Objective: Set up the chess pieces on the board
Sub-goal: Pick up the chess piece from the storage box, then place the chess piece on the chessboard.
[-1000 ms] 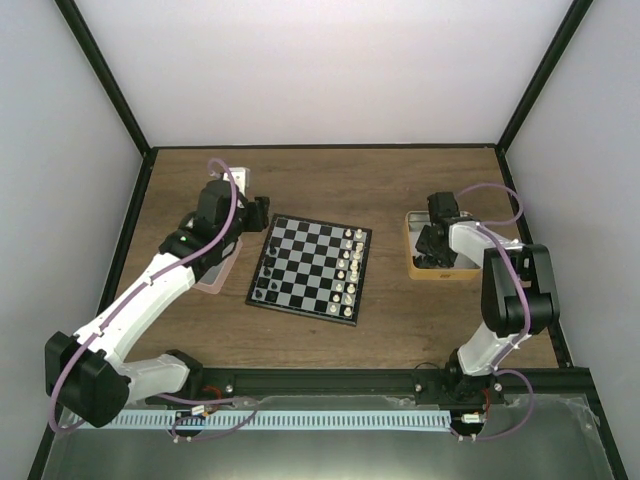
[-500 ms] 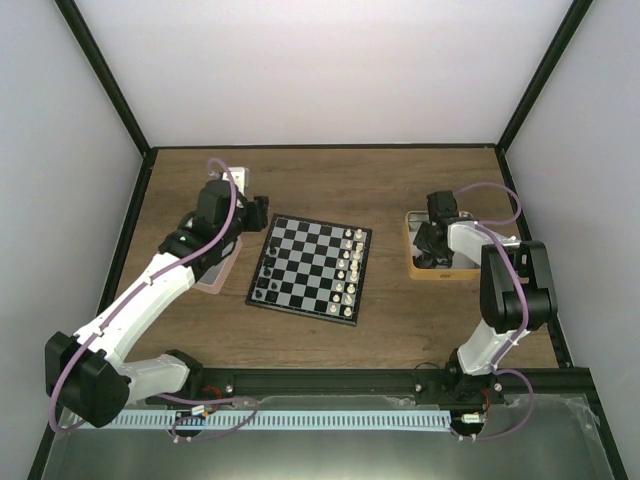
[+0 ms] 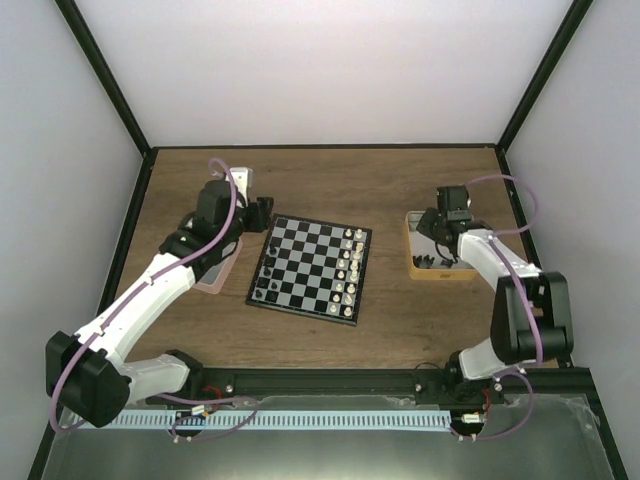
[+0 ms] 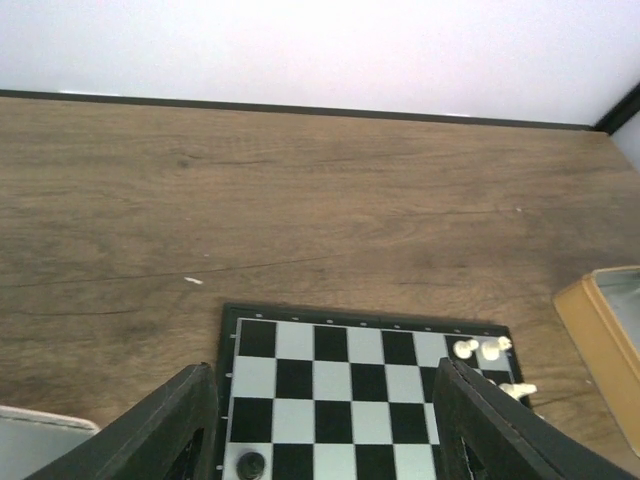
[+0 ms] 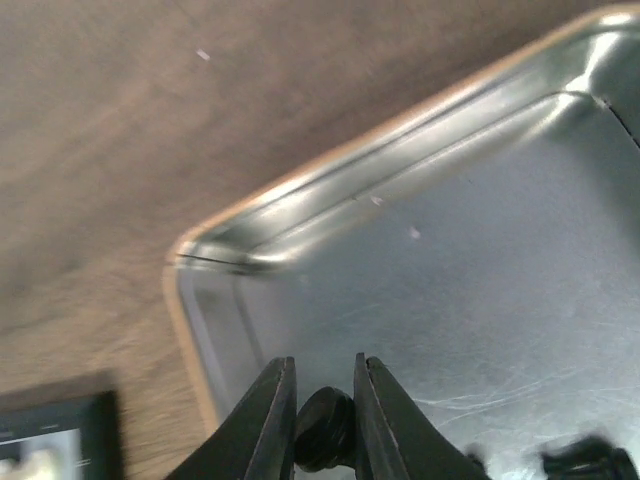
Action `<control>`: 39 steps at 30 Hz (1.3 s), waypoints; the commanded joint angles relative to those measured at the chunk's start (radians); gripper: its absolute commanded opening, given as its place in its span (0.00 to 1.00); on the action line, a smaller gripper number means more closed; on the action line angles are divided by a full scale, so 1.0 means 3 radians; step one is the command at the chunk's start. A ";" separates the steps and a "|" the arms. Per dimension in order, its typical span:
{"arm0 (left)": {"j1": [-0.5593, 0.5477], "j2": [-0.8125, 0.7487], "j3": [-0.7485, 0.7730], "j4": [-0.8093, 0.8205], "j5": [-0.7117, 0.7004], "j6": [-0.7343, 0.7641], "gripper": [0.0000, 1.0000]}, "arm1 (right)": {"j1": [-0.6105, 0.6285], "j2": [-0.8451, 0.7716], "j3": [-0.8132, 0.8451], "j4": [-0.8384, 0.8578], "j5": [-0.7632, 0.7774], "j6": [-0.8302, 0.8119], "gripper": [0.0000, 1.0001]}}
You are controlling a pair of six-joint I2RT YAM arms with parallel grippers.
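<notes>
Both built same. left arm (image 3: 150, 290), right arm (image 3: 500, 270): white link shells, chunky black joint housings, black bases. purple cable (image 3: 232, 195) runs loose along each, looping off near wrist. Up close, gripper fingers (image 4: 170, 430) matte black, flat tapered blades, kinda plasticky.

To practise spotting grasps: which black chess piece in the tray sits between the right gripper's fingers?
The round-topped black piece pinched in the right gripper; the other black pieces lie apart on the tray, untouched.

There are 1 board (image 3: 305, 266), 2 trays (image 3: 440, 276) and 2 arms (image 3: 150, 290).
</notes>
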 commanded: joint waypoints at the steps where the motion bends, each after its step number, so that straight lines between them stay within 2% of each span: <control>1: 0.0020 0.0036 -0.0082 0.0249 0.0469 0.0005 0.62 | -0.0032 -0.0392 -0.0060 0.0195 -0.0304 0.0340 0.16; 4: 0.0015 0.0059 -0.0121 0.0417 0.0861 -0.0028 0.62 | -0.0033 -0.0591 -0.0144 0.0349 -0.0759 0.0711 0.16; 7: -0.0020 0.0060 -0.0227 0.0684 0.1234 -0.0117 0.62 | -0.0030 -0.0677 -0.0306 0.0762 -0.1441 0.1174 0.16; 9: -0.0071 0.0060 -0.0364 0.0913 0.1351 -0.0246 0.62 | 0.0023 -0.0644 -0.0431 0.1132 -0.1867 0.1542 0.16; 11: -0.0158 0.0059 -0.0503 0.1165 0.1346 -0.0422 0.62 | 0.0161 -0.0578 -0.0496 0.1420 -0.2087 0.1868 0.16; 19: -0.0566 0.0159 -0.1164 0.2209 0.0953 -0.0929 0.61 | 0.0733 -0.0234 -0.0590 0.2435 -0.2479 0.3276 0.16; 23: -0.0741 0.0268 -0.1265 0.2466 0.0875 -0.0976 0.61 | 0.0945 -0.0047 -0.0574 0.2737 -0.2603 0.3754 0.16; 29: -0.0919 0.0391 -0.1369 0.2897 0.0739 -0.1014 0.61 | 0.1106 0.0005 -0.0551 0.2926 -0.2616 0.4104 0.16; 39: -0.1063 0.0729 -0.1265 0.3216 0.0552 -0.1080 0.48 | 0.1202 0.0048 -0.0624 0.3221 -0.2774 0.4454 0.17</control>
